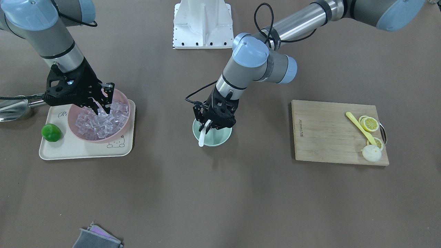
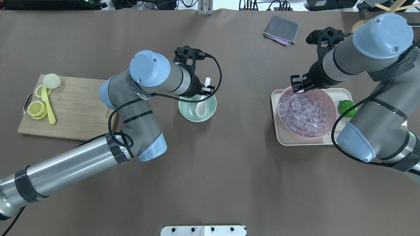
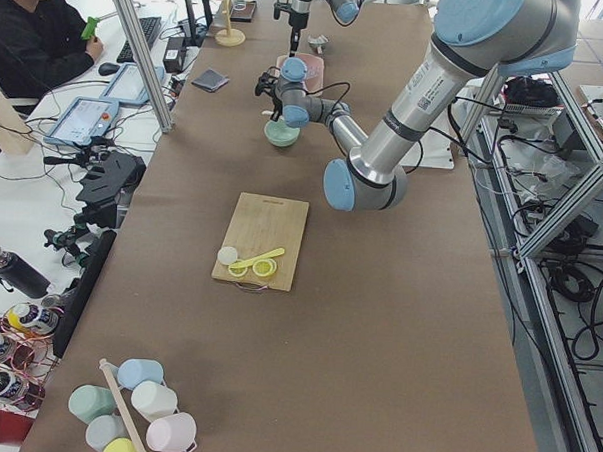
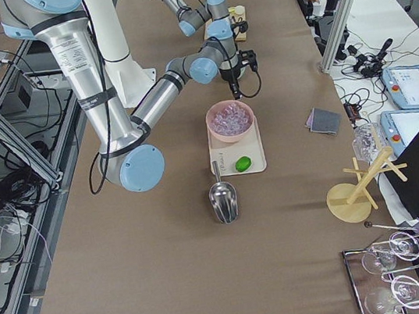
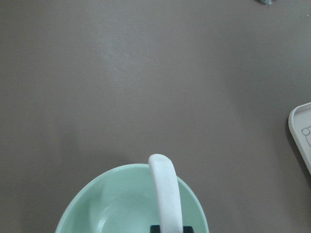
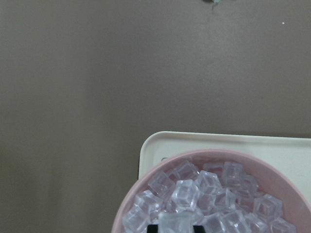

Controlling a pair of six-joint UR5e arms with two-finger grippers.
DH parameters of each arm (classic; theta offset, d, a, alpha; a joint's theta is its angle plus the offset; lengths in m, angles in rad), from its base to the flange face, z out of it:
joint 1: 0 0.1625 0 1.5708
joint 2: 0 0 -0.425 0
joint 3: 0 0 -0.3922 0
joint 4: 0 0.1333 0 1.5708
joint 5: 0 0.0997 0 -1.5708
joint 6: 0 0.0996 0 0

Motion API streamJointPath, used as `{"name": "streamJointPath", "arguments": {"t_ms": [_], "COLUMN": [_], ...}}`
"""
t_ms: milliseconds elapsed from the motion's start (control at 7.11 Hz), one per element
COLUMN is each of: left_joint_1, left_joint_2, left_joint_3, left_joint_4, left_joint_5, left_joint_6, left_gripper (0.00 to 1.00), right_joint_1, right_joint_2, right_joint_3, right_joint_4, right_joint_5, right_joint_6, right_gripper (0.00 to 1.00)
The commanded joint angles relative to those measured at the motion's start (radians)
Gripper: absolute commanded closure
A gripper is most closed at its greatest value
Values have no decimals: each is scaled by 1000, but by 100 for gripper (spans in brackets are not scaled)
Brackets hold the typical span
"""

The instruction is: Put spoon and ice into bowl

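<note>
- The left pincer (image 1: 209,124), at frame centre in the front view, is closed narrowly on the spoon (image 1: 203,135); the left wrist view shows dark tips tight against both sides of the handle.
- The spoon's long axis slants down-left from that pincer. Its scoop is inside the bowl (image 1: 222,136) and its handle end pokes over the lower-left rim.
- The spoon looks as good as placed, so that pincer probably only needs to let go and lift.
- The right pincer (image 1: 102,111), at upper left, is raised above the ice (image 6: 184,194). Its tips stand narrowly apart with one cube between them, but I cannot tell whether they are pinching it.
- The ice fills the pink bowl (image 1: 128,119), which sits on a tray (image 1: 69,148) on the worktop (image 1: 220,193).
- From the right pincer the bowl lies to the right across bare worktop, well apart. The right arm is nearer the ice, and the left pincer crowds the bowl's top.
</note>
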Motion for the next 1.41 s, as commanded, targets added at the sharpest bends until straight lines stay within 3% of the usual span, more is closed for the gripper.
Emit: {"name": "streamJointPath", "arguments": {"t_ms": [0, 704, 844, 985, 1126, 1267], "left_joint_1": [-12, -49, -47, -47, -50, -84], "left_joint_2": [-1, 32, 31, 31, 32, 79], "left_joint_3": [27, 16, 12, -7, -33, -89], "left_joint_4": [-26, -26, -26, -25, -25, -18], "left_joint_5": [1, -19, -19, -19, -19, -20], "left_joint_6": [19, 47, 45, 33, 33, 34], "left_gripper": [100, 100, 83, 39, 2, 2], "right_joint_1": [0, -23, -24, -24, -24, -29], "right_joint_2": [32, 100, 105, 129, 158, 205], "right_joint_3": [8, -2, -4, -21, -40, -79], "right_joint_4": [-1, -3, -1, -3, -3, -1], "right_joint_5": [-1, -7, -9, -10, -15, -21], "right_joint_6": [26, 49, 48, 48, 49, 52], "right_gripper": [100, 100, 100, 100, 100, 100]}}
